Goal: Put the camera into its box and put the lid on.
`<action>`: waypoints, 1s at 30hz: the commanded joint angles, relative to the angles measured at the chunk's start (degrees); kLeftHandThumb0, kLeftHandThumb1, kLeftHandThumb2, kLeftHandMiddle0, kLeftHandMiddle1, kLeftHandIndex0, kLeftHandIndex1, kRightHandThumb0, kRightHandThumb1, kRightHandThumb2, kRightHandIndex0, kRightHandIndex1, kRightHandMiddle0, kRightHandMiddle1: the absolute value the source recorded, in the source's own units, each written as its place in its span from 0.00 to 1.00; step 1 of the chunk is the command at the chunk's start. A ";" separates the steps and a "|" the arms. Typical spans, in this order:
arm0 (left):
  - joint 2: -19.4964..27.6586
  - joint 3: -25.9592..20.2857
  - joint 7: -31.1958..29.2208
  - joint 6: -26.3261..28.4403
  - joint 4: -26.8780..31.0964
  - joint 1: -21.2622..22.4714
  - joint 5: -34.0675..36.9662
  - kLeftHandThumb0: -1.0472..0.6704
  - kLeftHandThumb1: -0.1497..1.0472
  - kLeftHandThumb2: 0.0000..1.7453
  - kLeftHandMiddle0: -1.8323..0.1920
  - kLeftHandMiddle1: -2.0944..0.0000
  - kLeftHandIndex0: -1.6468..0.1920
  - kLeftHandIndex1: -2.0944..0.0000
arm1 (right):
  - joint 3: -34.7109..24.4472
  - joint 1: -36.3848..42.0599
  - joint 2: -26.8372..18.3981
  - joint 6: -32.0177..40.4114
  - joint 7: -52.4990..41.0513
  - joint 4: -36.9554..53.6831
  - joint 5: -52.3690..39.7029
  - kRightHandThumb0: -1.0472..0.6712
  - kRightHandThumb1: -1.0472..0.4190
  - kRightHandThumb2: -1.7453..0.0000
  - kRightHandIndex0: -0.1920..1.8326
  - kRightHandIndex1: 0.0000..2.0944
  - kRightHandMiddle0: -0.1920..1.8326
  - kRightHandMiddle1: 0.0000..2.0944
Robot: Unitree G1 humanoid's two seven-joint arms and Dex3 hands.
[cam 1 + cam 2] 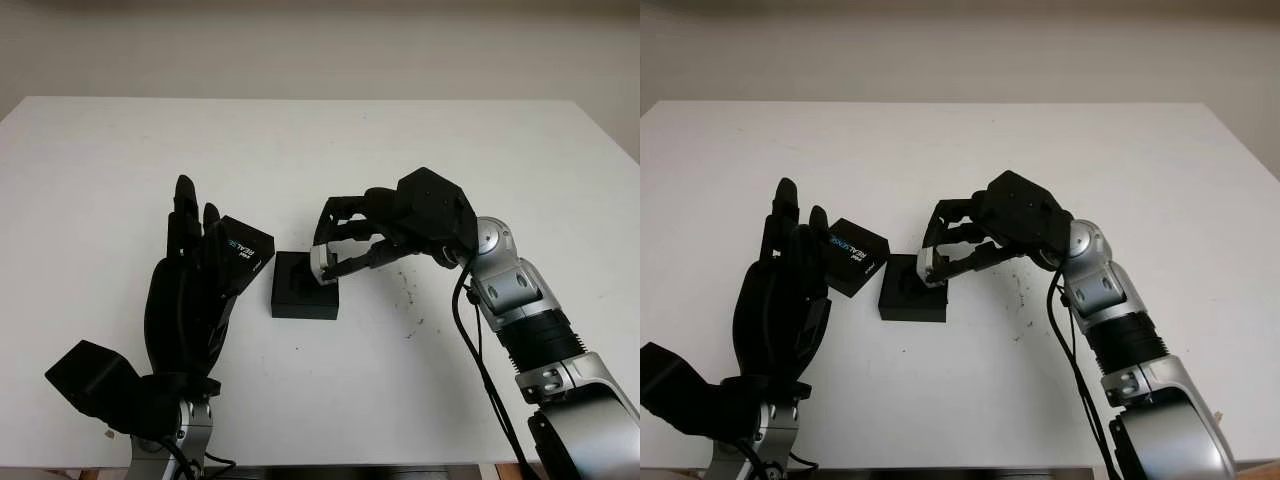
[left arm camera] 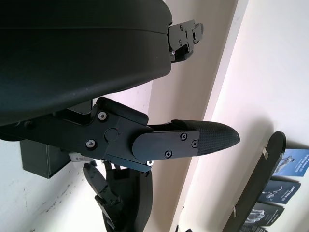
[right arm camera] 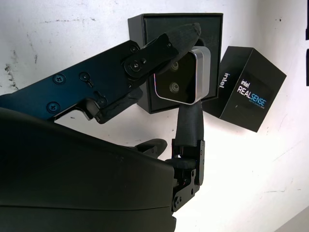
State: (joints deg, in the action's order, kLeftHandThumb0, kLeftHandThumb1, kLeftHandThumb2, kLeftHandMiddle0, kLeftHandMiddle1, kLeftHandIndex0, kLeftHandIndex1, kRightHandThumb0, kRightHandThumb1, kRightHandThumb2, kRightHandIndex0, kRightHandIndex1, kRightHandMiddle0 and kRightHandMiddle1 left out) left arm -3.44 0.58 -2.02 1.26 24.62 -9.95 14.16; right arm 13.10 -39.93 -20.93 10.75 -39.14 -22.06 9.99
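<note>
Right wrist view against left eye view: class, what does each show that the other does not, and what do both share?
Right wrist view alone: the camera's two lenses and the lid's "intel REALSENSE" lettering read plainly. Left eye view alone: the left hand open beside the lid. Both: the right hand holding the silver camera over the open black box.

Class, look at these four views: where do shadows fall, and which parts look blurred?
Left eye view: the box casts little shadow on the evenly lit table. Right wrist view: the camera, held by the right hand, is crisp, as is the lid. Left wrist view: the left hand looks sharp.
</note>
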 commanded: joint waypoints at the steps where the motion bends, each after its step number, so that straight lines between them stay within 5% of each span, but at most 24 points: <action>1: -0.54 0.39 0.03 -0.48 0.52 -0.44 -0.01 0.17 1.00 0.25 0.99 0.97 1.00 0.97 | 0.22 -1.27 -0.54 -0.90 0.19 -0.38 0.19 0.35 0.07 0.97 0.27 0.09 0.25 0.89; 30: -0.93 1.48 0.56 -1.95 0.40 -1.32 -0.27 0.18 1.00 0.26 1.00 0.97 1.00 0.98 | 3.71 0.18 -2.13 -2.72 -3.22 -1.13 3.61 0.36 0.07 0.97 0.28 0.07 0.26 0.85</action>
State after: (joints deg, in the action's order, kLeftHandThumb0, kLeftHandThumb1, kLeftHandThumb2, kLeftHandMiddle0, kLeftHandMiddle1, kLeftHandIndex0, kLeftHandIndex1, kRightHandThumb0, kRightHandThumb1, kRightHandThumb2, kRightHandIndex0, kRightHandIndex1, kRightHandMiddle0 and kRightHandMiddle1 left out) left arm -3.53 1.58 -1.54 -0.14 24.62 -11.09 14.01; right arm 15.43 -40.61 -22.19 7.96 -41.98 -22.90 12.80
